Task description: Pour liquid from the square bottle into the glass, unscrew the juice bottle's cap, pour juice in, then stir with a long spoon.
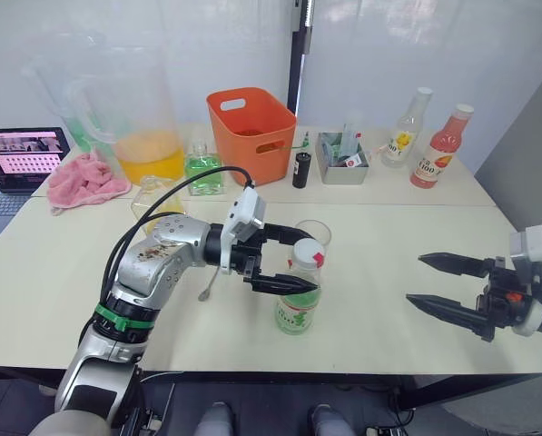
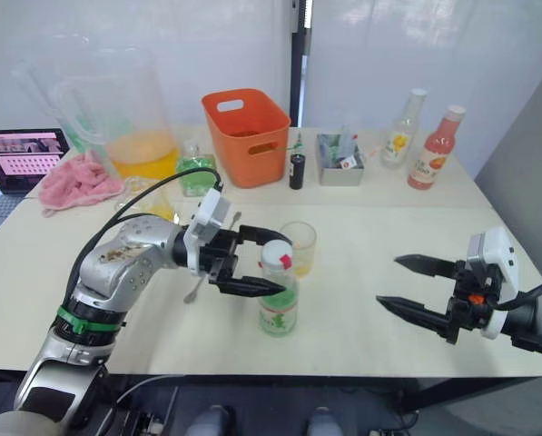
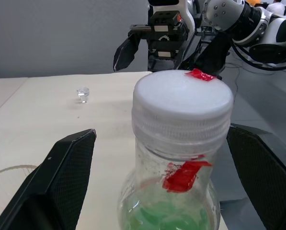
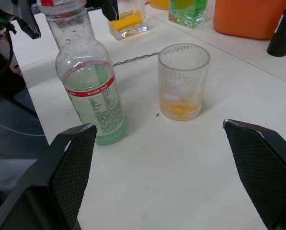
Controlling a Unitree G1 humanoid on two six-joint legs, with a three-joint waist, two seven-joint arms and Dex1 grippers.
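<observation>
I centre my left gripper [image 1: 287,259], fingers wide, around the clear plastic green-labelled juice bottle [image 1: 299,300] under its white cap [image 1: 306,252]; right gripper [image 1: 438,284] waits, fingers wide

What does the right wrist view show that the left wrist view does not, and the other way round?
Right wrist view, not the left: yellow liquid in the bottom of the glass, the label of the juice bottle, the twisted handle of the long spoon, the square bottle, an orange basket. Left wrist view, not the right: the open right pincer facing it, and a small clear knob lying on the table. Both: the capped juice bottle standing upright, the glass beside it.
</observation>
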